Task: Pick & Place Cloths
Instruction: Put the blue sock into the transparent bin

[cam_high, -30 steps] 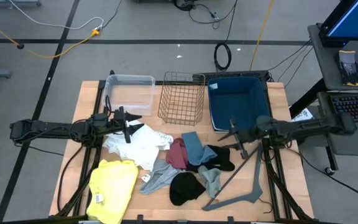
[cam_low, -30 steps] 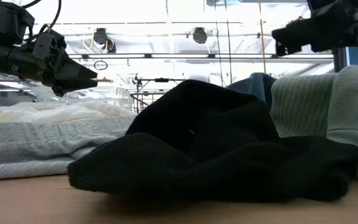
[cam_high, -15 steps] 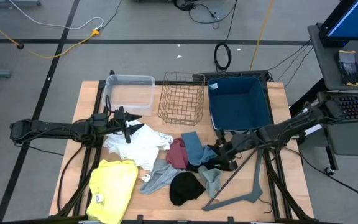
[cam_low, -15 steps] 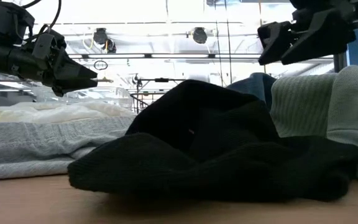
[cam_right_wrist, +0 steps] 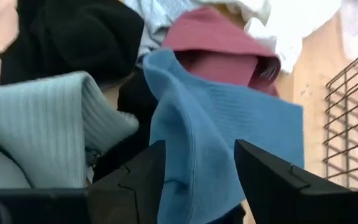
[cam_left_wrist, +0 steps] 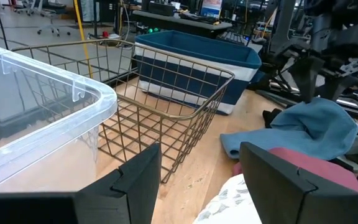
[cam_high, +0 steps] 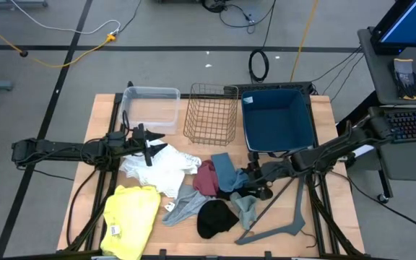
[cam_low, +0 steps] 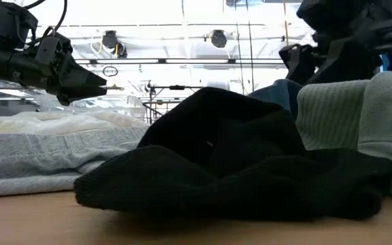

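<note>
The cloths lie in a heap on the table: yellow, white, maroon, blue, grey, a black one near the front, and a ribbed pale green piece. My right gripper hangs open, tilted down over the blue cloth, which lies on the maroon one. In the right wrist view the blue cloth shows between the two fingers; I see no touch. My left gripper waits open, level, above the white cloth's far edge, with nothing between its fingers.
Along the far side stand a clear plastic box, a wire basket and a blue bin. A grey hanger lies on the table at the near right, beside the heap.
My right gripper has swung from beside the blue bin toward the table's left and near edge, sunk a good way, and tipped its fingers downward over the blue and black cloths. The cloths have stayed where they were.
</note>
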{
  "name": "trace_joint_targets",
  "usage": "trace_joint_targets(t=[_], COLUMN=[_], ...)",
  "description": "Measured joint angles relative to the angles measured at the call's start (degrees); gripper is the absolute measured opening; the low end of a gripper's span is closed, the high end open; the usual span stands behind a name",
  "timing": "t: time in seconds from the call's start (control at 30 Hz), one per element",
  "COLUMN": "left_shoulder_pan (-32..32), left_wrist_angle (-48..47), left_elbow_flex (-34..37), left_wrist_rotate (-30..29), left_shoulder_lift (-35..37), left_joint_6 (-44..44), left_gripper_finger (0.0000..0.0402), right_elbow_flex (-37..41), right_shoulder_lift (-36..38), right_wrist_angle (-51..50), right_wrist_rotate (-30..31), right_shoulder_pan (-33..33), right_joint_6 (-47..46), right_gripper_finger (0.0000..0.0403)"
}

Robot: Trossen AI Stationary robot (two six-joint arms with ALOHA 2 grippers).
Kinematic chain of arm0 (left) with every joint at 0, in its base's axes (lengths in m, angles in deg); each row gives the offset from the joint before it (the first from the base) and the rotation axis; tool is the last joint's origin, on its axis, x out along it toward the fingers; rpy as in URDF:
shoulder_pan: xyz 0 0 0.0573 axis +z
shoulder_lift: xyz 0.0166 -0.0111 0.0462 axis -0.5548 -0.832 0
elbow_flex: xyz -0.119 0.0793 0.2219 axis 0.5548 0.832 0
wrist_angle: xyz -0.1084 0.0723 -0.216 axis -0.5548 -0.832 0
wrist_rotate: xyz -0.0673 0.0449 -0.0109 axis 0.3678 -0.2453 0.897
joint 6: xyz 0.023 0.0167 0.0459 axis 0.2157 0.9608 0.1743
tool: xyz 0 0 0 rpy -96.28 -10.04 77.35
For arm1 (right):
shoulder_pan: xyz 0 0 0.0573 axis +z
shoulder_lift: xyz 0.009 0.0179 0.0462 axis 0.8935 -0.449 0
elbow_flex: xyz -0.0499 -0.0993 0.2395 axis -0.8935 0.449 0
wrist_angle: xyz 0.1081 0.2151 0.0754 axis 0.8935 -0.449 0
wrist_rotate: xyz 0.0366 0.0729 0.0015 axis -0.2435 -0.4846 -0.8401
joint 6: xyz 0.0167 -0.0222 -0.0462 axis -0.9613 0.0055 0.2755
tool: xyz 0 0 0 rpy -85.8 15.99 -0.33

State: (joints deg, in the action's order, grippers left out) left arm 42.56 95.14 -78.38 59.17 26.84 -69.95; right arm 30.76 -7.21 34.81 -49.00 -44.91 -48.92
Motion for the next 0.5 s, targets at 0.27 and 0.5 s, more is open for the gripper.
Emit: trace_joint_targets(t=[0.27, 0.5], left_shoulder_pan=[0.00, 0.00], left_wrist_angle=[0.01, 0.05], left_elbow_flex=[0.01, 0.01], left_wrist_rotate=[0.01, 0.07], left_shoulder_lift=[0.01, 0.00], left_joint_6=[-0.47, -4.91], left_gripper_finger=[0.0223, 0.0223], right_elbow_flex=[0.04, 0.04], right_shoulder_lift=[-2.90, -2.10], right_wrist_angle=[1.06, 6.52], right_wrist_rotate=[3.07, 5.95], right_shoulder_pan=[-0.01, -0.30], right_joint_6=[-1.59, -1.08], right_gripper_finger=[0.0145, 0.0029])
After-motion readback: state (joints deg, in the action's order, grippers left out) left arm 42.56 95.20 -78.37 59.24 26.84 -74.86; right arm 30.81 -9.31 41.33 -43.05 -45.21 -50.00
